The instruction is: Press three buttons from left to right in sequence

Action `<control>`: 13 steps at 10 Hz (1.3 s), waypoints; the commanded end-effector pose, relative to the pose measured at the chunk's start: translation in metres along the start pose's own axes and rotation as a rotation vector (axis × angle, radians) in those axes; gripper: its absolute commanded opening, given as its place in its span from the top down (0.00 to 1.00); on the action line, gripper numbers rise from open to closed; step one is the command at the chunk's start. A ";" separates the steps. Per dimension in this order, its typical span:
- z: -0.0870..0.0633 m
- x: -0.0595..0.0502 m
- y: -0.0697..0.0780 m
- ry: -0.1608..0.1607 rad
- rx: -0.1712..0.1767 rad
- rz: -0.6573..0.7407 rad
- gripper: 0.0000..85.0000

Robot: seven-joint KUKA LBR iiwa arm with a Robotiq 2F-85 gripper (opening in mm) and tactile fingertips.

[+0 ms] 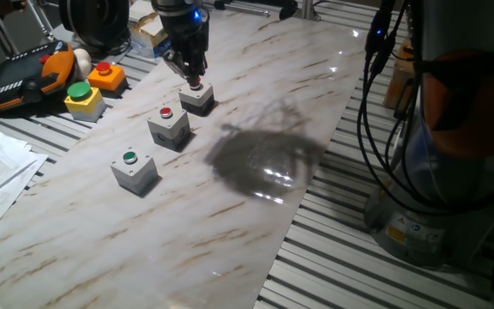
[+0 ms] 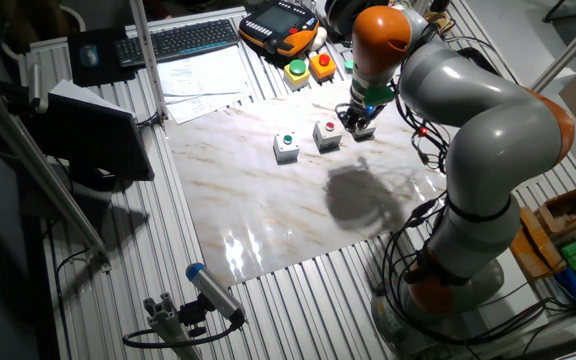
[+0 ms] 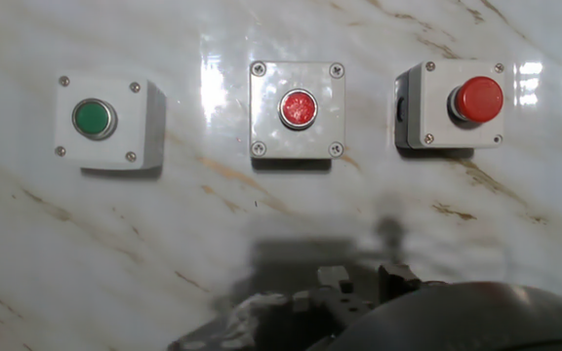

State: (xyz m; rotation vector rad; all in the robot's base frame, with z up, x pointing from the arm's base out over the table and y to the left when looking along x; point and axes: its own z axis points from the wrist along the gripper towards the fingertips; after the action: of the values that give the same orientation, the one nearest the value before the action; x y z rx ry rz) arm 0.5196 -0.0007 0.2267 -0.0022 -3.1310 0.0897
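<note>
Marbled worktop (image 1: 256, 223) carries three grey button boxes in a row: green-button box (image 1: 135, 169), middle red-button box (image 1: 169, 125), far red-button box (image 1: 197, 97). Gripper (image 1: 195, 80) sits high up and off to the side of the far box's button; its fingers are partly open; whether they are moving cannot be told.

Wide open marble slab (image 1: 256, 215) across the lower left of one fixed view, free passage there. Three grey boxes line the diagonal: green-button box (image 1: 135, 170), middle red-button box (image 1: 169, 126), far red-button box (image 1: 197, 98) with the gripper (image 1: 195, 80) high up and off to the side of it. Yellow box (image 1: 83, 99) and orange box (image 1: 106, 77) crowd the upper left.
</note>
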 end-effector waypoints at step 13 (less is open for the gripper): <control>0.043 -0.024 -0.011 -0.017 -0.077 0.087 0.99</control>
State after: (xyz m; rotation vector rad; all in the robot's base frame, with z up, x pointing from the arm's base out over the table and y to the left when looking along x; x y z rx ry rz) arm 0.5427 -0.0140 0.1844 -0.1390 -3.1489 -0.0280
